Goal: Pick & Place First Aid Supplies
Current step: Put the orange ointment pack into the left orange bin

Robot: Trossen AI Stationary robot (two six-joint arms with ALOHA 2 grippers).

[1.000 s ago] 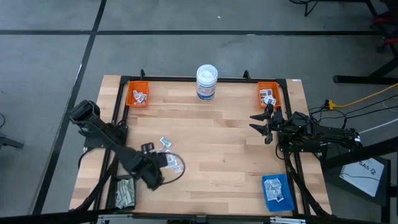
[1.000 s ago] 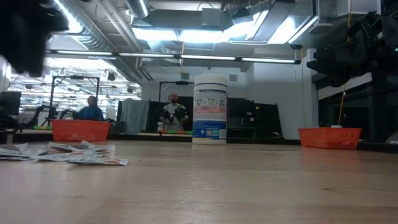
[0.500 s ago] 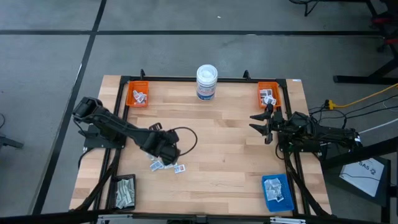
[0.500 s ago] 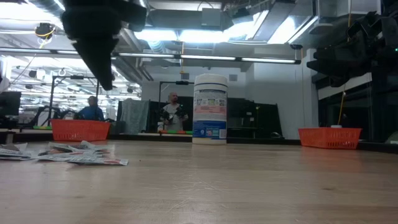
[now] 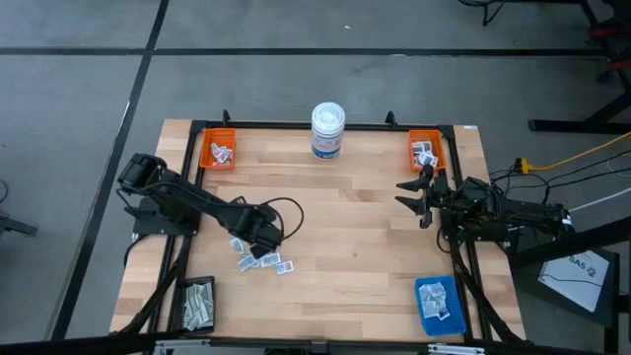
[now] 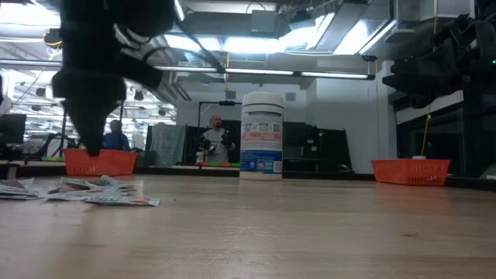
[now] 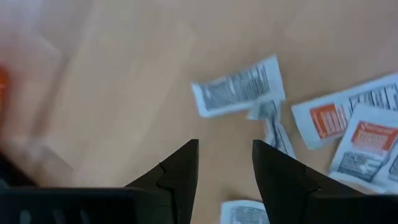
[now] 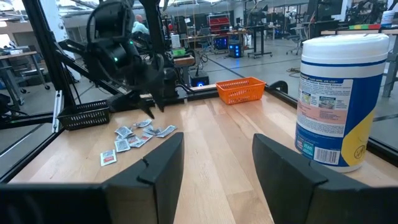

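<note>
I'm looking down on a light wooden table (image 5: pixel 355 237) w/ a black metal frame, grey floor around it. Left arm reaches in from the table's left edge toward the centre-left; right arm waits at the right edge, near the back.

Largest item on the table: a white round tub w/ blue label (image 5: pixel 327 131), upright at the middle of the back edge. Four trays sit near the corners: orange mesh tray at back left (image 5: pixel 218 149), orange mesh tray at back right (image 5: pixel 426 150), black mesh tray at front left (image 5: pixel 198 305) holding pale greenish strips (image 5: pixel 201 306), and a blue tray at front right (image 5: pixel 439 304) w/ white packets in it. Both orange trays hold a few packets too.

Left gripper (image 7: pixel 225 163) hangs low over a loose scatter of small flat white paper packets w/ grey print (image 5: pixel 261 258), centre-left on the wood. In the left wrist view its two dark fingers stand apart w/ wood and part of a white packet showing between them, gripping nothing; one packet (image 7: pixel 239 88) lies just past the tips, and some nearby carry an orange patch (image 7: pixel 326 118).

Right gripper (image 5: pixel 412 191) hovers beside the back right orange tray, fingers spread, nothing between them.

Low view: two ppl show far off in the room behind the table.
</note>
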